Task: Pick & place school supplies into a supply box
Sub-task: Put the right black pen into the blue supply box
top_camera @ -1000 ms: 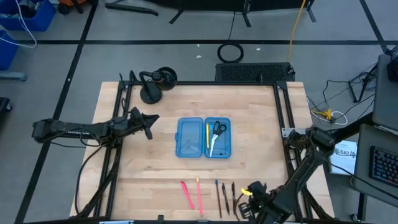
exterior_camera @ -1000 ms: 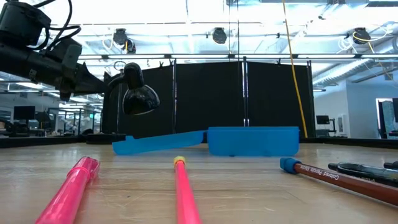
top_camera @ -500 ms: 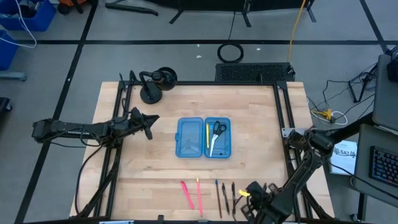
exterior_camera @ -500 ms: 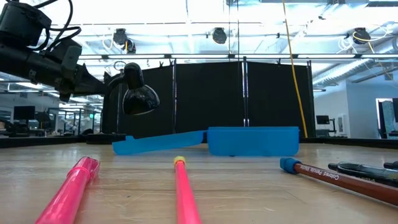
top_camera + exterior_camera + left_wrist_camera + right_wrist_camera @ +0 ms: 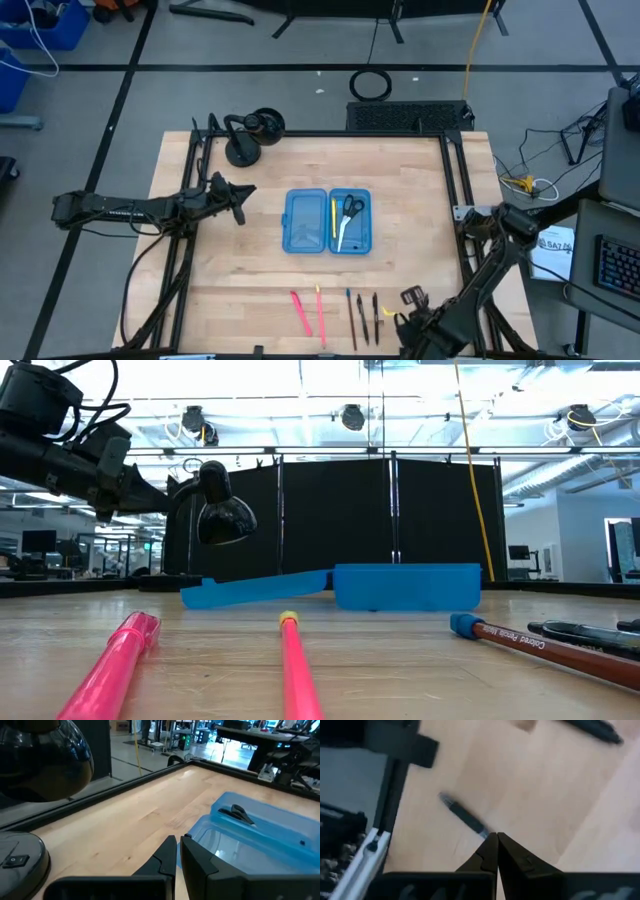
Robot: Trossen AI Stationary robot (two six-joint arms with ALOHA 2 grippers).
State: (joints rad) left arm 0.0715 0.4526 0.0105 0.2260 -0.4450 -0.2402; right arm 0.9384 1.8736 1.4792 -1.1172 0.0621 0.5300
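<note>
While its fingers are pressed together on nothing, the right gripper (image 5: 496,839) hangs at the table's near right edge, tips over a dark pen (image 5: 464,815) on bare wood. The left gripper (image 5: 178,844), nearly closed and empty, hovers left of the translucent blue pencil case (image 5: 328,221), with open tabletop (image 5: 400,180) around it. The high view shows the yellow pencil (image 5: 334,217) and scissors (image 5: 349,207) inside; the low view shows smooth pink markers (image 5: 110,665) near the front.
</note>
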